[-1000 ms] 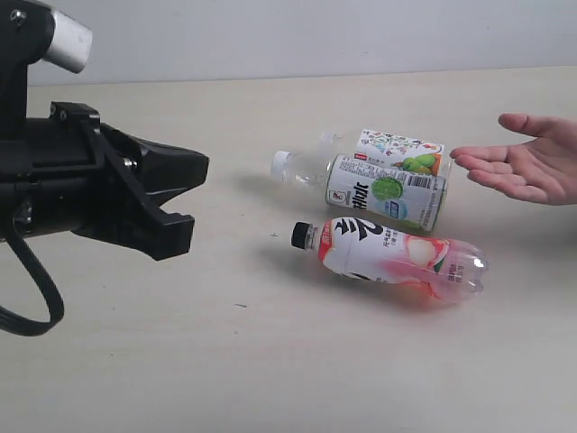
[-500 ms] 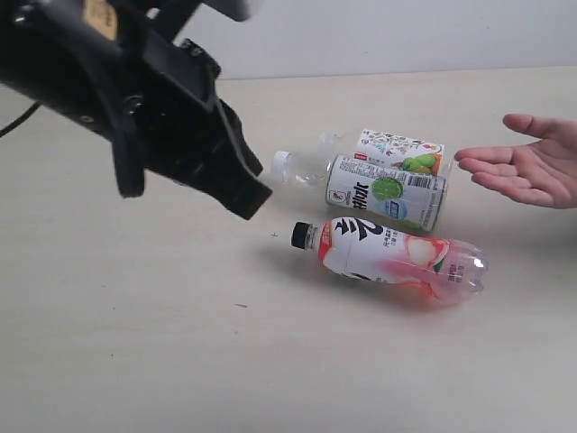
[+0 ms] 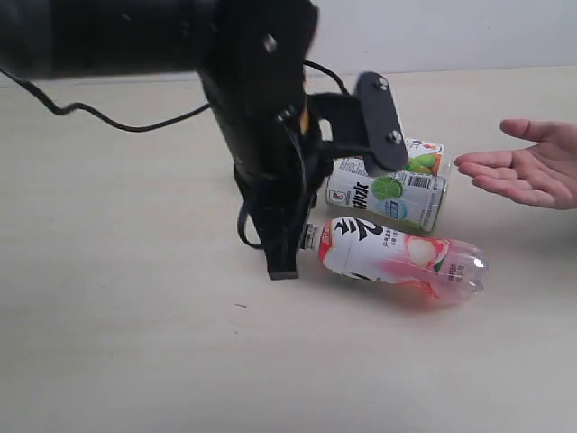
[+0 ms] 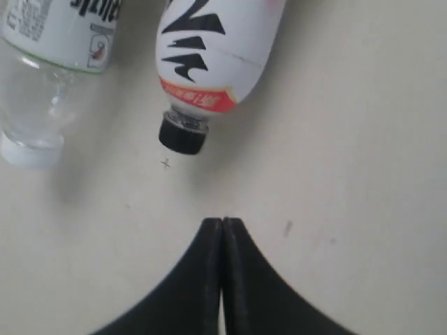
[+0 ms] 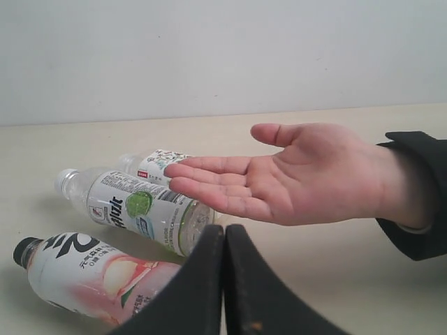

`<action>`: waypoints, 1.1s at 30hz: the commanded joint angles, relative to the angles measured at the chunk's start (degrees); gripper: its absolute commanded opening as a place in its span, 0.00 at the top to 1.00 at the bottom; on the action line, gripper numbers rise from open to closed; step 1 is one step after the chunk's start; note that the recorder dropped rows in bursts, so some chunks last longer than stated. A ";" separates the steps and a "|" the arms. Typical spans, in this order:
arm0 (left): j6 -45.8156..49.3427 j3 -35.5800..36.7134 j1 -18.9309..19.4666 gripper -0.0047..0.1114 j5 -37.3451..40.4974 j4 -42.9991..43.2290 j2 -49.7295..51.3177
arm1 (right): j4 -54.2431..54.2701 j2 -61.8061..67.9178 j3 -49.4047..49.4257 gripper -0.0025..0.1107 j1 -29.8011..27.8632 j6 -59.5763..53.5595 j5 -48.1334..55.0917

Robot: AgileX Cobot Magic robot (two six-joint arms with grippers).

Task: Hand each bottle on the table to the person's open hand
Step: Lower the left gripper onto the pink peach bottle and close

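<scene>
Bottle [image 4: 216,56] with black cap lies just ahead of closed, empty left end effector [image 4: 222,225], likely lined up for grasp.

Pink black-capped plastic bottle [image 3: 397,257], clear lime-label bottle [image 3: 388,194]: lying close together, narrowing passage between. Pale beige tabletop [image 3: 135,361]: lying open toward near edge.
</scene>
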 commanded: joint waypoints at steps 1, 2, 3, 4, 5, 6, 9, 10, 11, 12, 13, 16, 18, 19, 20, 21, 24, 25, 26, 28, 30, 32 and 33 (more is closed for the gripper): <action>3.44 -0.64 -4.31 0.96 -7.46 8.27 3.66 | -0.22 -0.34 0.29 0.98 -0.12 -0.06 -0.65; 4.56 -0.64 -4.93 0.96 -9.64 8.14 4.29 | -0.22 -0.34 0.29 0.98 -0.12 -0.06 -0.65; 5.16 -0.64 -5.41 0.96 -11.88 7.98 4.67 | -0.22 -0.34 0.29 0.98 -0.12 -0.06 -0.65; 5.15 -0.64 -6.04 0.96 -13.22 7.87 5.14 | -0.22 -0.34 0.29 0.98 -0.12 -0.06 -0.65; 5.15 -0.64 -6.51 0.96 -14.72 7.87 5.35 | -0.22 -0.34 0.29 0.98 -0.12 -0.06 -0.65; 5.15 -0.64 -6.89 0.95 -15.35 7.62 5.66 | -0.22 -0.34 0.29 0.98 -0.12 -0.06 -0.65; 5.03 -0.64 -7.28 0.86 -14.86 6.52 6.36 | -0.22 -0.34 0.29 0.98 -0.12 -0.06 -0.65; 5.03 -0.64 -7.28 0.79 -14.85 6.34 6.58 | -0.22 -0.34 0.29 0.98 -0.12 -0.06 -0.65; 5.03 -0.64 -7.28 0.73 -14.85 6.22 7.09 | -0.22 -0.34 0.29 0.98 -0.12 -0.06 -0.65; 5.03 -0.64 -7.28 0.66 -14.85 6.22 7.33 | -0.22 -0.34 0.29 0.98 -0.12 -0.20 -0.65; 5.03 -0.64 -7.28 0.60 -14.96 6.22 7.81 | -0.22 -0.34 0.29 0.98 -0.12 -0.20 -0.65; 1.81 -0.64 -7.28 0.30 -17.71 6.10 9.07 | -0.22 -0.34 0.29 0.98 -0.12 -0.20 -0.65; 1.67 -0.64 -7.28 0.27 -19.88 6.34 10.47 | -0.22 -0.34 0.29 0.98 -0.12 -0.20 -0.65; 1.67 -0.64 -7.28 0.27 -20.34 6.46 11.00 | -0.22 -0.34 0.29 0.98 -0.12 -0.20 -0.65; 1.67 -0.64 -7.28 0.27 -21.20 6.68 11.69 | -0.22 -0.34 0.29 0.98 -0.12 -0.20 -0.65; 1.67 -0.64 -7.28 0.27 -21.68 6.80 12.20 | -0.22 -0.34 0.29 0.98 -0.12 -0.20 -0.65; 1.67 -0.64 -7.28 0.27 -22.76 7.49 13.33 | -0.22 -0.34 0.29 0.98 -0.12 -0.20 -0.65; 1.67 -0.64 -7.28 0.27 -23.18 7.49 13.46 | -0.22 -0.34 0.29 0.98 -0.12 -0.20 -0.65; 1.67 -0.64 -7.28 0.27 -24.19 7.90 13.72 | -0.22 -0.34 0.29 0.98 -0.12 -0.20 -0.65; 1.67 -0.64 -7.18 0.27 -25.28 8.68 13.86 | -0.22 -0.34 0.29 0.98 -0.12 -0.20 -0.65; 0.54 -0.64 -7.11 0.26 -26.63 10.03 14.29 | -0.22 -0.34 0.29 0.98 -0.12 -0.20 -0.65; 0.54 -0.64 -7.05 0.26 -27.23 10.14 15.32 | -0.22 -0.34 0.29 0.98 -0.12 -0.20 -0.65; 0.54 -0.64 -7.05 0.26 -27.23 10.24 15.88 | -0.22 -0.34 0.29 0.98 -0.12 -0.20 -0.65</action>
